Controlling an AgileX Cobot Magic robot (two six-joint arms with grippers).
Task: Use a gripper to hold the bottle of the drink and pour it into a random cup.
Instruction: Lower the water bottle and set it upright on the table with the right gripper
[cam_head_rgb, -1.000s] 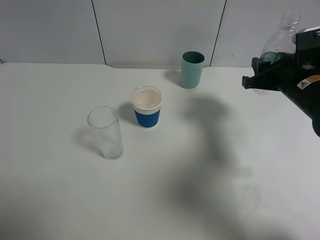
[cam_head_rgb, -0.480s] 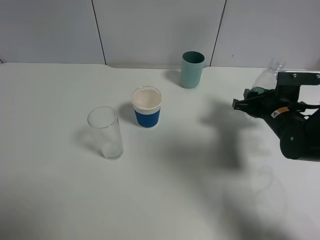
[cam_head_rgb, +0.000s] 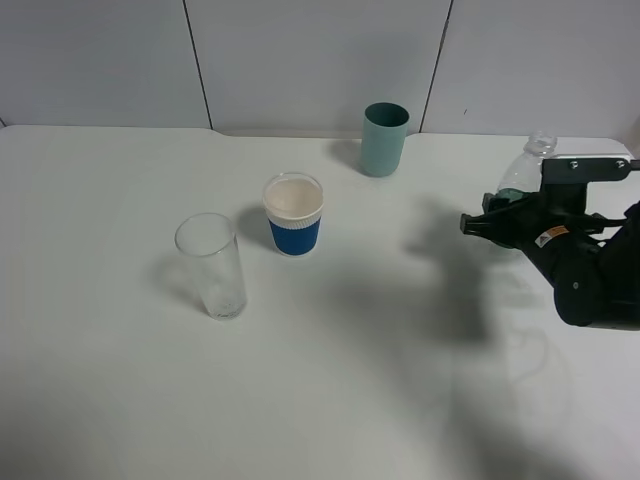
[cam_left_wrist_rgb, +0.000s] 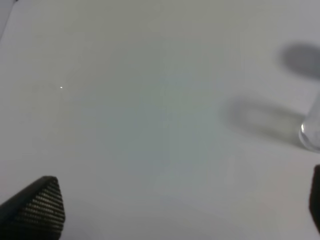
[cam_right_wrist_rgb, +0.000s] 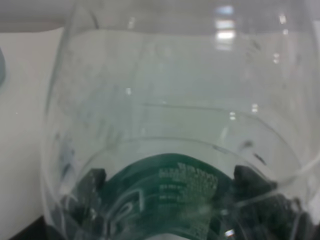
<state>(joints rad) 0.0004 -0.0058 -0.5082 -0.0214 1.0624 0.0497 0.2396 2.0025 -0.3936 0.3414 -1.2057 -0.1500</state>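
Note:
A clear plastic bottle (cam_head_rgb: 518, 180) with a green label stands at the right of the table, its open neck pointing up and back. My right gripper (cam_head_rgb: 512, 212) is shut around its lower body. In the right wrist view the bottle (cam_right_wrist_rgb: 170, 125) fills the frame, and the right gripper (cam_right_wrist_rgb: 172, 190) shows dark through the plastic on both sides of the label. Three cups stand left of it: a teal cup (cam_head_rgb: 384, 140), a paper cup with a blue sleeve (cam_head_rgb: 294, 215) and a clear glass (cam_head_rgb: 212, 266). My left gripper (cam_left_wrist_rgb: 176, 205) is open over bare table, with the glass (cam_left_wrist_rgb: 311, 131) at the frame's edge.
The white table (cam_head_rgb: 120, 400) ends at a grey panelled wall (cam_head_rgb: 300, 60) close behind the teal cup. The right arm's dark body (cam_head_rgb: 595, 280) stands over the table's right edge.
My right arm has come down from high at the back right to near table level, moving left and forward with the bottle. The cups have not moved.

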